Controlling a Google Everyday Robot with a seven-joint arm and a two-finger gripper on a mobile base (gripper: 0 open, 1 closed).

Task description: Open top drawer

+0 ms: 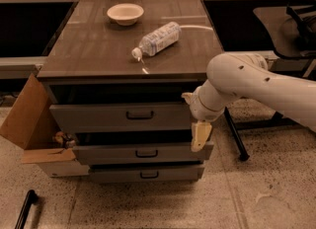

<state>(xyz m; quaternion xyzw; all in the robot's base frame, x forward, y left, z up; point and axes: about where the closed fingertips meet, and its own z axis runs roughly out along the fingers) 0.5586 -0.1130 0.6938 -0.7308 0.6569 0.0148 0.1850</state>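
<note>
The top drawer [98,117] is the tallest grey-brown front under the tabletop, with a small black bar handle [139,115] at its centre and a dark gap above it. My gripper [199,139] hangs down from the white arm [247,82] at the cabinet's right front corner. It is level with the top drawer's right end and the middle drawer's right edge, well to the right of the handle. It holds nothing that I can see.
The middle drawer [146,153] sticks out a little; the bottom drawer [148,174] sits below it. A white bowl [125,13] and a lying plastic bottle [155,39] are on the tabletop [89,50]. An open cardboard box [29,124] stands at the left, a black chair base [237,141] at the right.
</note>
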